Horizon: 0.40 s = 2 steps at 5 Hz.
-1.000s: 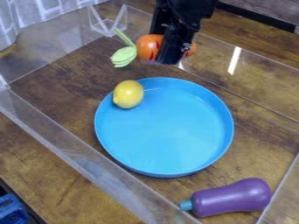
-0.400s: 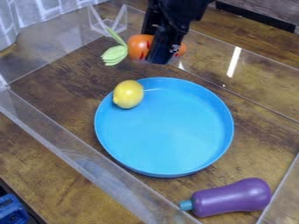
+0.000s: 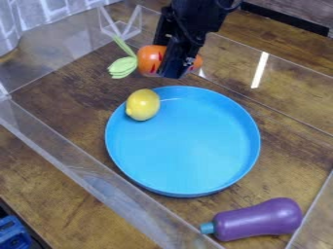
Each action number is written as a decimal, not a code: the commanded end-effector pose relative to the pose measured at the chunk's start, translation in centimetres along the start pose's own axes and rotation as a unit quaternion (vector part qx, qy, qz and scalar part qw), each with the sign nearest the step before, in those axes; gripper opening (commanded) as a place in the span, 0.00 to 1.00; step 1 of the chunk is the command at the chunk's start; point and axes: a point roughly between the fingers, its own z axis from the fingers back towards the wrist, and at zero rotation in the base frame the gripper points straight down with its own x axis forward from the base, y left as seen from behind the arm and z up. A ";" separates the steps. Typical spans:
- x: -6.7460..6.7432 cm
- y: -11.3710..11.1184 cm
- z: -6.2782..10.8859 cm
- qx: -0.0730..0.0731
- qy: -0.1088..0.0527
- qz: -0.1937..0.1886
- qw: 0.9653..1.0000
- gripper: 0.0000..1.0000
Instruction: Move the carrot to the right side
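Orange carrot (image 3: 152, 59) sits in the upper middle of the frame, pinched in your gripper (image 3: 170, 66), pale green leafy top sticking out to the left. Jaws are clenched on the orange body, so you're grasping the carrot, not the leaves. It looks lifted clear of the wooden table (image 3: 72, 112), above and a bit right of the lemon (image 3: 142, 104); shadow is hard to read, so I can't say how high.

Only one camera view here, so that's the whole pass.

Blue plate (image 3: 208, 156) fills the centre, lemon resting at its upper left rim, inside the plate. Purple eggplant (image 3: 254, 220) lies at lower right, off the plate, near the frame's bottom edge. Clear plastic walls (image 3: 53, 146) fence the workspace on the left and front.

Why the hold looks like this: gripping the fat orange part gives you a solid bite, and the leafy end is probably too thin and floppy to trust. Holding it off the table lets you carry it over the plate and lemon without knocking anything.

Arm pose: black arm comes in from the top edge, wrist pitched steeply down, gripper tipped slightly toward the lower left.

Task status, my read: carrot is grabbed but sits left of centre, so the carry to the right side isn't done. The bare wood at upper right beyond the plate rim looks like the obvious drop zone.
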 end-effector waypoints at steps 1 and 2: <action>-0.9 0.9 1.1 0.013 -0.018 0.014 1.000 0.00; -0.7 0.9 1.0 0.016 -0.021 0.010 1.000 0.00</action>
